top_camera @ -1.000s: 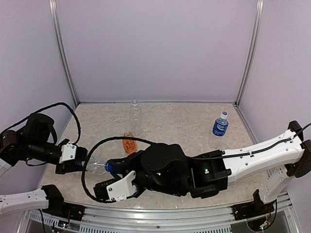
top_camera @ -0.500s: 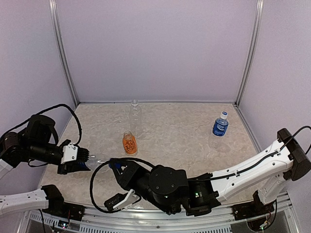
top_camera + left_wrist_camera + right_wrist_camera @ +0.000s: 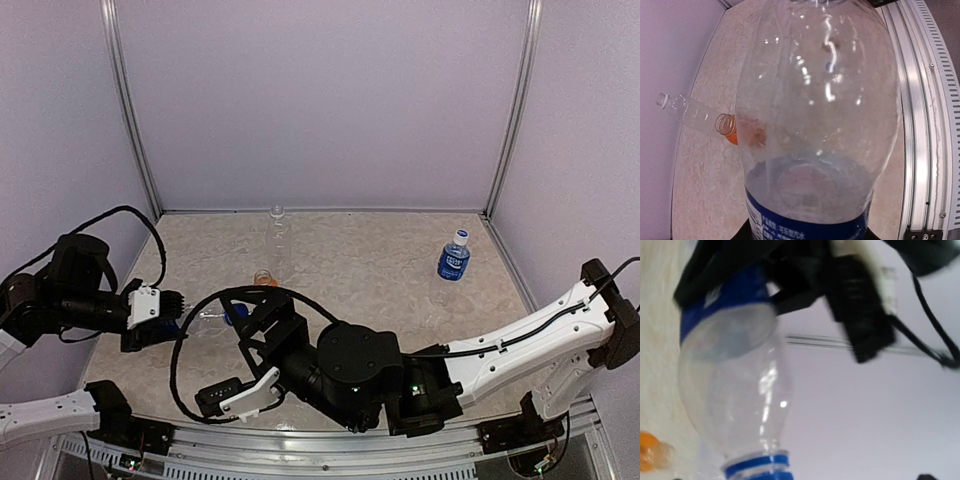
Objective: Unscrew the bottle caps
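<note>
The left gripper [image 3: 176, 318] is clenched around the tall Pepsi bottle [image 3: 205, 322], gripping it at the dark-blue label [image 3: 805, 226] near its base and holding it on its side above the surface [image 3: 380, 255] at the near left. The clear body of the bottle runs out from the gripper toward the middle, and its blue cap [image 3: 230, 315] points at the right arm. That arm reaches across from the right, its bulky wrist low over the near edge, and the right gripper [image 3: 250, 322] sits right up against the cap end. It is open, not closed on the cap but only beside it; the right wrist view shows the cap at the bottom edge but none of its own fingers clearly.

The other three bottles stand on the surface, apart from both arms. The clear unlabelled bottle [image 3: 277, 232] is upright at the back, about centre. The short orange bottle [image 3: 264, 277] stands just in front of it, partly hidden behind the right arm's black cable [image 3: 215, 292]; in the left wrist view its mouth looks open. The clear bottle with the bright-blue label [image 3: 453, 260] stands upright well off to the right, near the back corner, with a pale cap on top
</note>
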Controlling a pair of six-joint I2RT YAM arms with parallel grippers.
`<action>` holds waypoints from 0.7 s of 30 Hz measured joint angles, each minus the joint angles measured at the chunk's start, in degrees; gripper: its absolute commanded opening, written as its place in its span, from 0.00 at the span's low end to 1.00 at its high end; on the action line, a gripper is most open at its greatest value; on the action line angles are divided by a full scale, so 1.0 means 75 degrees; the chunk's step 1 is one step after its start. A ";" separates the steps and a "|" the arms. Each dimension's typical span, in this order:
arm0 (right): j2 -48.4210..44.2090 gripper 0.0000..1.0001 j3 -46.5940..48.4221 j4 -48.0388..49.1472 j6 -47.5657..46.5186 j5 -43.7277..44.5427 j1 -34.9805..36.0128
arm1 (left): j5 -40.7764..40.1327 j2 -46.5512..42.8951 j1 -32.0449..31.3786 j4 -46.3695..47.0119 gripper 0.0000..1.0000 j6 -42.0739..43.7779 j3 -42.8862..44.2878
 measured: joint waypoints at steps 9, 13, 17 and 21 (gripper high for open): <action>-0.1437 0.91 0.0842 -0.1851 0.7172 -0.2667 -0.1498 | -0.1617 -0.0050 0.0017 0.2209 0.41 0.0058 -0.0688; -0.1559 0.89 0.1754 -0.2687 1.1185 -0.3876 -0.3083 | -0.2299 -0.0009 0.0015 0.3005 0.41 0.0291 -0.0892; -0.1192 0.98 0.2422 -0.3614 1.4184 -0.4791 -0.3777 | -0.2617 0.0058 0.0015 0.3456 0.41 0.0446 -0.0898; -0.0659 0.92 0.2506 -0.4269 1.5682 -0.5674 -0.3861 | -0.2748 0.0073 0.0015 0.3608 0.41 0.0530 -0.0898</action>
